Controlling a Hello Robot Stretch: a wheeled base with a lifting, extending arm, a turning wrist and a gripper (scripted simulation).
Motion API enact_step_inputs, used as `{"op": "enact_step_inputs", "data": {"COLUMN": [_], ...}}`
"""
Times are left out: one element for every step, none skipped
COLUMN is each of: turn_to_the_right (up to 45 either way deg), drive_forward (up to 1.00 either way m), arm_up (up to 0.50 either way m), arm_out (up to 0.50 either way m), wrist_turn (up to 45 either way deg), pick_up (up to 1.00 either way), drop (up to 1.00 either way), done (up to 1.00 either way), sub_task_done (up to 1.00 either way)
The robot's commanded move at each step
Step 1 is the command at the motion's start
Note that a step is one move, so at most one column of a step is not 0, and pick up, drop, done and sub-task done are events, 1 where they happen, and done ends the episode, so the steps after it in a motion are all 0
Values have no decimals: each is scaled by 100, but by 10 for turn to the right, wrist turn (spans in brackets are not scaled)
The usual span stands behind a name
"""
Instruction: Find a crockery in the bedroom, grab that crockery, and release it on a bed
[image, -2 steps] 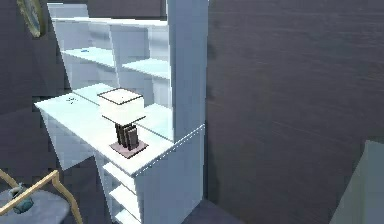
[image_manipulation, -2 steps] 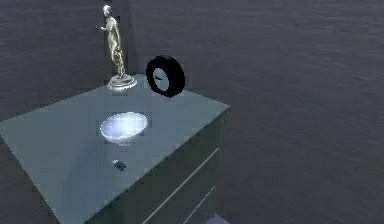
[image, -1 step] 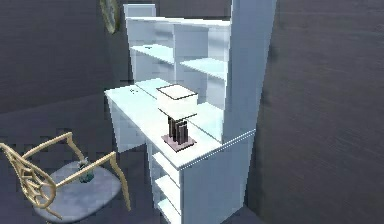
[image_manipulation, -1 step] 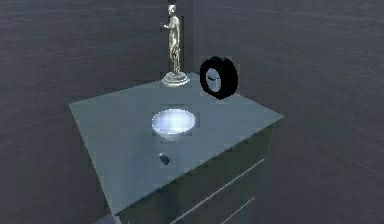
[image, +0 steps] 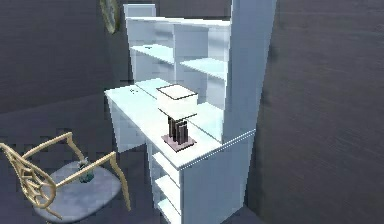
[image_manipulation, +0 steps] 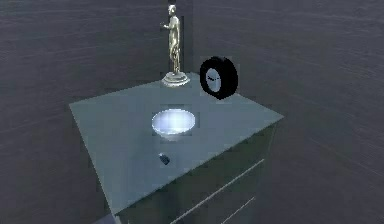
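Gripper: cannot tell its state. Crockery, a pale bowl (image_manipulation: 174, 124), sits upright mid-top of grey dresser (image_manipulation: 110, 130); looks an easy reach from above. Gold statue (image_manipulation: 176, 45) and round black clock (image_manipulation: 218, 77) stand at dresser's back edge (display spot, I'd guess), leaving dresser's front free but for a small dark object. Dresser top flat, matte. Dark walls behind dresser.

Grey cabinet (image_manipulation: 115, 135) top bears a shallow silver bowl (image_manipulation: 173, 124) near centre, with a gold statuette (image_manipulation: 175, 45) and round black clock (image_manipulation: 218, 78) at the far edge; white desk (image: 135, 100) bears one square-shaded lamp (image: 178, 112).
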Motion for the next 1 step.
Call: {"op": "enact_step_inputs", "data": {"turn_to_the_right": [0], "drive_forward": [0], "arm_up": [38], "arm_out": [0], "wrist_turn": [0], "pick_up": [0], "drop": [0], "done": [0], "sub_task_done": [0]}}
